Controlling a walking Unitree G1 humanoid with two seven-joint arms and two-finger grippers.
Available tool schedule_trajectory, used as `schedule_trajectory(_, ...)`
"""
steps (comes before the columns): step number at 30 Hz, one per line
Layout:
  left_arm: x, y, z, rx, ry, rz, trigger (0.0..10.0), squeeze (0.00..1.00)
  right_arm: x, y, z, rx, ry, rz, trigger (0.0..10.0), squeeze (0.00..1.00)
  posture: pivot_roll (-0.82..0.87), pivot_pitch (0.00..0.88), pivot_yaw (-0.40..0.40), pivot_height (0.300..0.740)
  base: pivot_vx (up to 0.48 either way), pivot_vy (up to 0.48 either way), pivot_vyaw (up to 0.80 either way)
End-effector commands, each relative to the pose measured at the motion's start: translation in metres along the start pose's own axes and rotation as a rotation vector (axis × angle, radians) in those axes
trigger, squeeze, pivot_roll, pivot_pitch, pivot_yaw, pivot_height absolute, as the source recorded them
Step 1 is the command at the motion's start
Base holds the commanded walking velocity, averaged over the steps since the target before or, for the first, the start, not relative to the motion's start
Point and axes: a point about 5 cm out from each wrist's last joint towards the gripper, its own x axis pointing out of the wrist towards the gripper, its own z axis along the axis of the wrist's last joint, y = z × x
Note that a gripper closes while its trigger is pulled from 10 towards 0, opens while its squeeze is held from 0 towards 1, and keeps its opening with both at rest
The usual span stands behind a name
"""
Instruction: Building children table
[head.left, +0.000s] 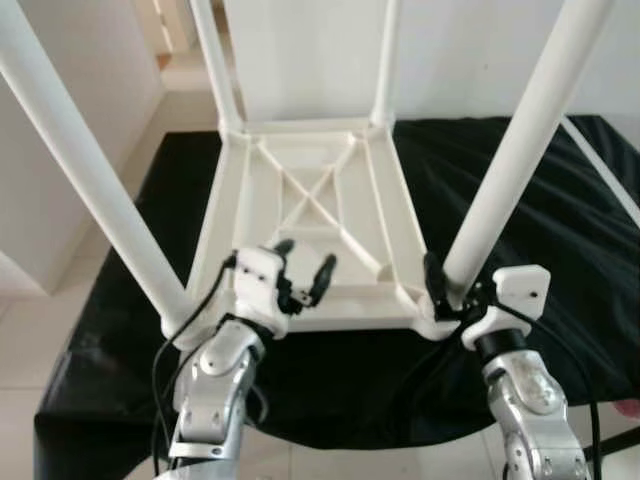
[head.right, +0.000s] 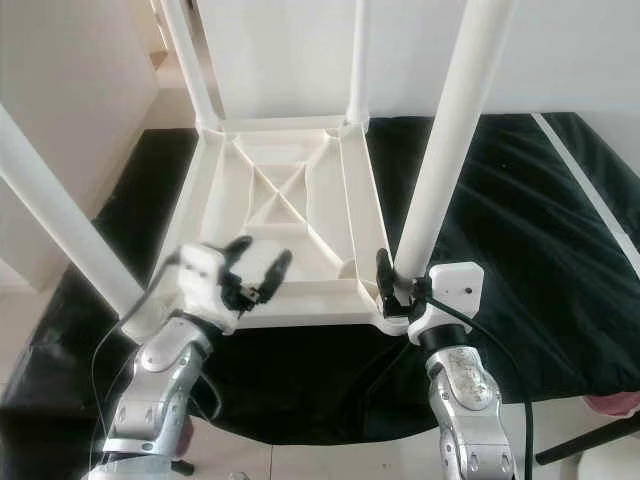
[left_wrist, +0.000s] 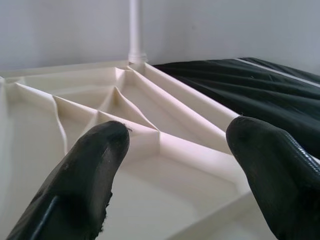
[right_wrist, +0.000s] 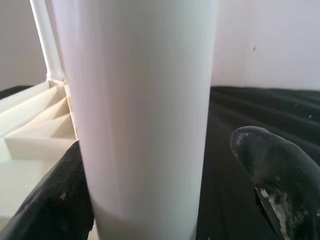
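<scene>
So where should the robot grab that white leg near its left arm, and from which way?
Probably low on the near-left leg, just above its corner socket on the upturned tabletop. It is a smooth round tube leaning outward, so the open left end effector should likely come from the inner side, one finger on each side.

Lighting is bright, soft daylight, even across my head views. The white table top (head.left: 310, 215) and its legs read slightly washed out, with pale glare on my near right leg (right_wrist: 145, 115). The black cloth (head.left: 540, 230) holds little detail. My left gripper (head.right: 255, 270) is motion-blurred in the right eye view. In both wrist views my fingertips (left_wrist: 95, 165) are fairly sharp.
</scene>
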Motion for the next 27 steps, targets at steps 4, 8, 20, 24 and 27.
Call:
schedule_trajectory(4, -0.0015, 0.0086, -0.0010, -0.022, 0.012, 0.204, 10.0, 0.00, 0.0006, 0.0042, -0.0029, 0.003, 0.005, 0.007, 10.0, 0.00, -0.09, 0.052, 0.040, 0.740, 0.000, 0.000, 0.00)
schedule_trajectory(8, -0.0030, 0.0069, -0.0035, -0.022, 0.027, 0.193, 10.0, 0.00, 0.0014, 0.0051, -0.0050, 0.000, 0.011, 0.009, 10.0, 0.00, -0.09, 0.055, 0.040, 0.740, 0.000, 0.000, 0.00)
schedule_trajectory(20, -0.0041, 0.0058, -0.0058, -0.020, 0.050, 0.179, 10.0, 0.00, 0.0007, 0.0047, -0.0083, 0.002, 0.022, 0.000, 10.0, 0.00, -0.09, 0.062, 0.045, 0.740, 0.000, 0.000, 0.00)
schedule_trajectory(24, -0.0042, 0.0064, -0.0064, -0.020, 0.057, 0.177, 10.0, 0.00, 0.0008, 0.0046, -0.0099, 0.004, 0.026, -0.008, 10.0, 0.00, -0.09, 0.060, 0.046, 0.740, 0.000, 0.000, 0.00)
schedule_trajectory(27, -0.0041, 0.0067, -0.0067, -0.018, 0.061, 0.175, 10.0, 0.00, 0.0010, 0.0043, -0.0106, 0.004, 0.026, -0.011, 10.0, 0.00, -0.09, 0.060, 0.046, 0.740, 0.000, 0.000, 0.00)
